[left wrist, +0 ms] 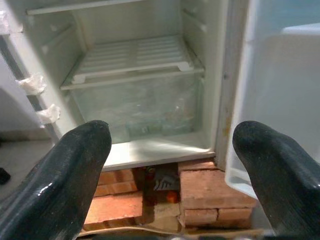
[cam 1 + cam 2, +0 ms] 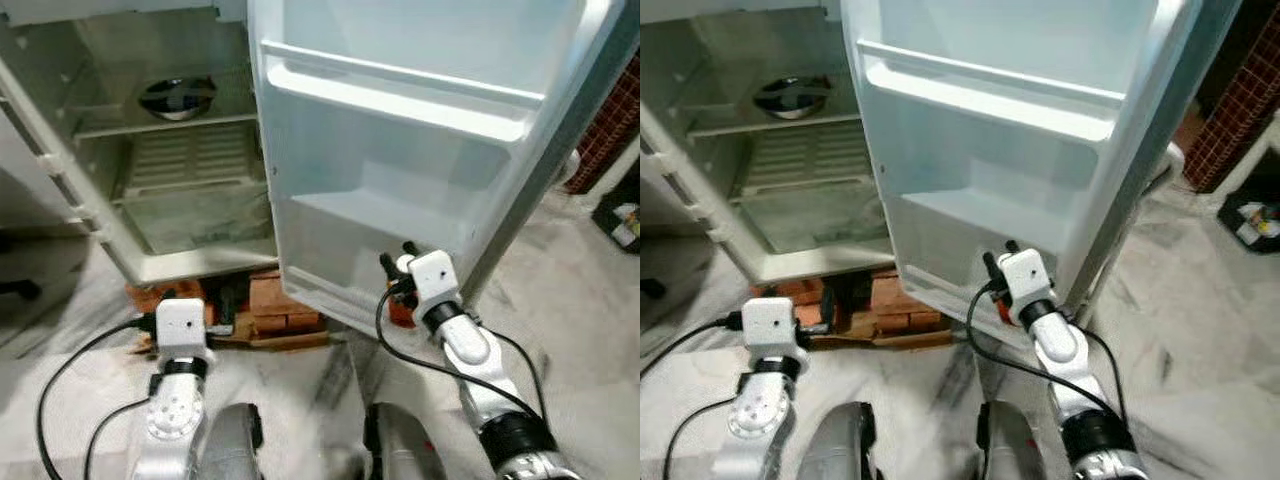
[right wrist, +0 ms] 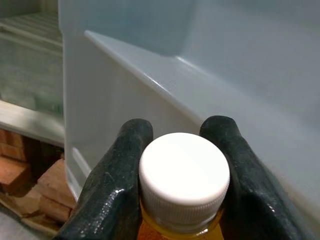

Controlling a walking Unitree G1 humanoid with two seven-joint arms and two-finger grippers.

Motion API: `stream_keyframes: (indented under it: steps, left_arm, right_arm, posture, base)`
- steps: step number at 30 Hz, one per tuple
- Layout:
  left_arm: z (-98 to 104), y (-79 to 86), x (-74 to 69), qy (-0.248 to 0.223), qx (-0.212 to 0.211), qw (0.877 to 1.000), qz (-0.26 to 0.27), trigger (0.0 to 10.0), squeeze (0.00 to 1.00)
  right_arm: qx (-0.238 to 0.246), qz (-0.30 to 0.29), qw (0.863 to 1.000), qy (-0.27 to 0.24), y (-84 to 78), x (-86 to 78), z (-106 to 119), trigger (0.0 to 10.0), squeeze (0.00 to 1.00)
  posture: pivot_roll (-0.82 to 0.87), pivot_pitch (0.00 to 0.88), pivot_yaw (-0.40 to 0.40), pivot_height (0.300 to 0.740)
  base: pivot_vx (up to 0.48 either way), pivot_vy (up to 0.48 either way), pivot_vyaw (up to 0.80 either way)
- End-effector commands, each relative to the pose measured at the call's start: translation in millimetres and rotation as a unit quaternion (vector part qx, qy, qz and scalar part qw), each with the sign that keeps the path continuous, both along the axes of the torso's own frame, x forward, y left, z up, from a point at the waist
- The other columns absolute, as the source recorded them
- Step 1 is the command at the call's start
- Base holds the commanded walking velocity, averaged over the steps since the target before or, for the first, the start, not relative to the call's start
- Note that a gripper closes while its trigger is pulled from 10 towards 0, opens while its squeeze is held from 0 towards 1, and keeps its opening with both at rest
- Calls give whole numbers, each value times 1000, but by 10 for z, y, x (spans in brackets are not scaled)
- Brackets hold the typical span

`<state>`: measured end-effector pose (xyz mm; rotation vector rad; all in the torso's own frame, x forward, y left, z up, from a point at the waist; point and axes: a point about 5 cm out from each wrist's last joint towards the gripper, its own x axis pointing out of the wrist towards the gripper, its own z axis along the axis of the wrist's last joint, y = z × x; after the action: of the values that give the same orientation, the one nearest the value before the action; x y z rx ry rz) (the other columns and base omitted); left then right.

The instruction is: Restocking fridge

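Observation:
The fridge stands open, its white door swung toward me. My right gripper is shut on a bottle of orange liquid with a white cap, held upright just below and in front of the door's lowest shelf. From the head views the right gripper sits close against the door's lower edge, an orange bit of the bottle showing beneath the wrist. My left gripper is open and empty, low in front of the fridge's bottom drawer.
A metal bowl rests on an upper fridge shelf. The fridge stands on bricks over a pale marble floor. A brick-patterned wall and small items lie to the right.

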<state>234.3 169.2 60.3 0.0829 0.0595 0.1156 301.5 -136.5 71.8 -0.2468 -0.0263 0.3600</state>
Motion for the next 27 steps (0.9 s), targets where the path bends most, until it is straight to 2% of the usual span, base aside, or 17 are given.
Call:
stream_keyframes:
  steps: [1,9,21,27]
  left_arm:
    - [-13,61,-16,4,5,1000,6,10000,0]
    - [-11,46,-11,5,3,1000,5,10000,0]
    - [-25,30,-17,8,-1,1000,7,10000,0]
    - [-31,39,-20,10,2,1000,10,10000,0]
  right_arm:
    - [6,18,1000,-15,112,21,64,10000,0]
    - [5,26,1000,-11,112,12,50,10000,0]
    - [28,67,997,0,222,-39,38,10000,0]
    - [28,71,997,-2,231,-38,40,10000,0]
  posture:
    - [-13,68,20,619]
    - [-15,68,21,619]
    - [-13,70,21,619]
    - [-9,72,21,579]
  base:
    - [398,0,0]
    - [343,0,0]
    - [0,0,0]
    - [0,0,0]
